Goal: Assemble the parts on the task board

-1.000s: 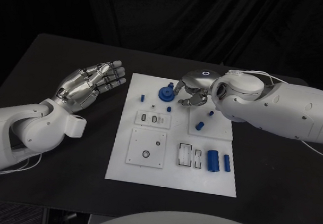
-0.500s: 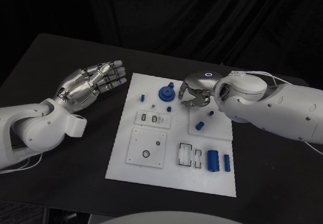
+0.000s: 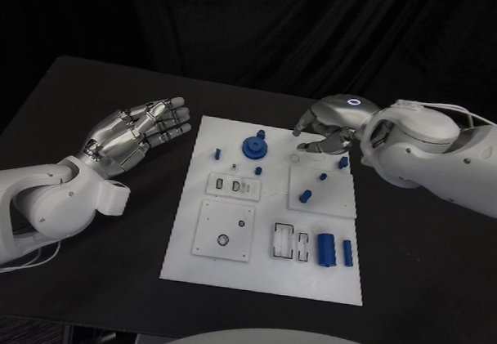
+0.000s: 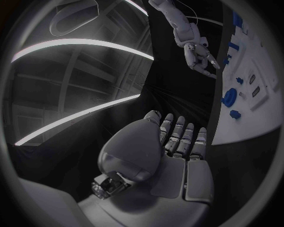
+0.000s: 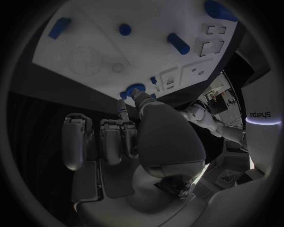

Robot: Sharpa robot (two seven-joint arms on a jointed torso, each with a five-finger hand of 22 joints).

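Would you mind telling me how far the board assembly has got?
Done: a round blue part stands on the task board. In hand: nothing visible; the right hand hovers at the far edge, the left hand hovers open beside it. Left: two blue cylinders lie loose.

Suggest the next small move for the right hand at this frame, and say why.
Probably bring the right hand back down over the task board toward a loose blue part, perhaps the small peg lying nearest it. The hand hangs above the board's far edge with fingers curled and nothing visible in them, while several blue parts lie unplaced. The left hand hovers open beside the board.
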